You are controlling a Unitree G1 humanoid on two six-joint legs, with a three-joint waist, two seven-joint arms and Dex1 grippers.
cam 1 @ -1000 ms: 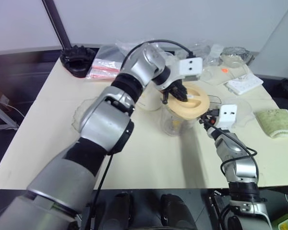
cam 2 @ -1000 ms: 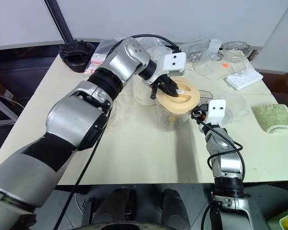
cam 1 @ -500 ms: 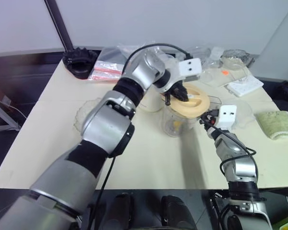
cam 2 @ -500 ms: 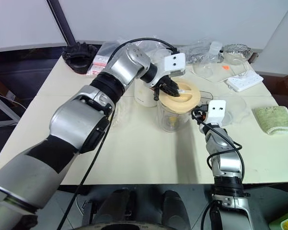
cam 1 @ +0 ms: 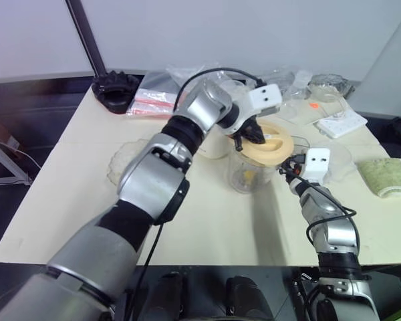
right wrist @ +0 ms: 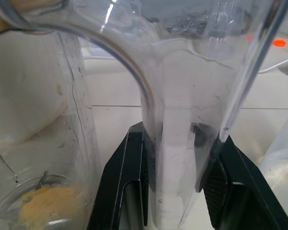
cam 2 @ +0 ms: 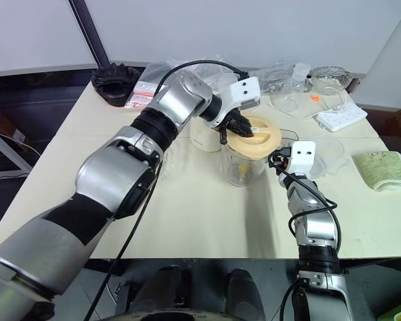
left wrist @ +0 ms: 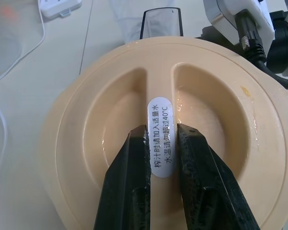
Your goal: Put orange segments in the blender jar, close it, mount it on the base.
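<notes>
**A:** What sits at the middle of the bench (cam 1: 67, 194)?

**B:** The blender jar (cam 1: 248, 175), a clear plastic jar standing upright. Everything else is placed here relative to it. A pale-orange round lid (left wrist: 153, 139) lies on its mouth, and yellow-orange orange segments (right wrist: 41, 206) rest at its bottom, seen through the wall.

**A:** What are the arms doing?

**B:** The left end effector (left wrist: 162, 143) reaches over the jar from the robot's left and is clenched on the raised ridge across the middle of the lid, one black finger (left wrist: 129, 187) on each side of the white label. Pinching that ridge likely gives it a handle for seating or turning the lid. The right end effector (right wrist: 175, 139), just to the jar's right, grasps the jar's side handle (right wrist: 182, 158), probably to keep the jar from tipping or spinning while the lid is worked.

**A:** Where is the base?

**B:** The cream-white base (cam 2: 205, 137) stands just behind the jar, toward the robot's left, largely hidden by the left arm. The jar is not yet mounted on it.

**A:** So which step is this?

**B:** Closing, by my judgement. Whether the lid is fully seated cannot be told.
</notes>
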